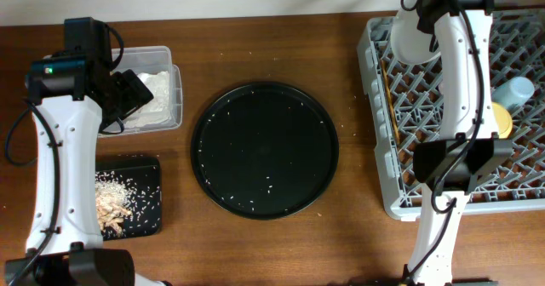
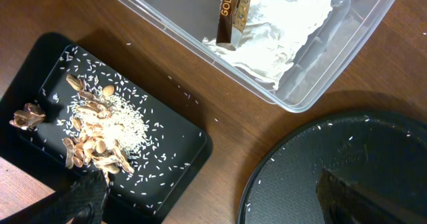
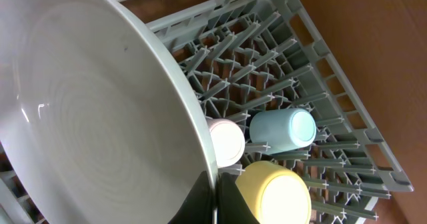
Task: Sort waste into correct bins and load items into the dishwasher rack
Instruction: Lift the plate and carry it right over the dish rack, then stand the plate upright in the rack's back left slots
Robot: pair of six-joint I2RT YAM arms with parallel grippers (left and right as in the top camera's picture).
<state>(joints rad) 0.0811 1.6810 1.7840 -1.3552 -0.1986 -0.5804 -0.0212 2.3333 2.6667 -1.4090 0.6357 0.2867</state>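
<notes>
The right gripper (image 3: 215,196) was shut on the rim of the plate (image 3: 100,104). Its dark fingers pinched the edge at the bottom of the wrist view, so the plate rose away from them and filled much of the left half of that picture. From overhead the plate hung at the far left corner of the rack (image 1: 400,150), under the right arm and tilted rather than flat. The peg rows lay directly beyond its face. Whether its far edge already touched a peg could not be told. The blue cup (image 3: 283,131), pink cup (image 3: 227,143) and bowl (image 3: 277,194) lay in the rack off to the plate's right, close together and clear of its corner. Seating the plate probably depended on bringing its edge in line with a gap between peg rows, and only the right arm was placed for that. The left gripper (image 2: 220,199) hovered with its jaws wide and empty, well apart from the rack. It hung between the box (image 2: 313,91), which held napkins and the wrapper (image 2: 230,14), and the small tray (image 2: 180,177) of scraps.
</notes>
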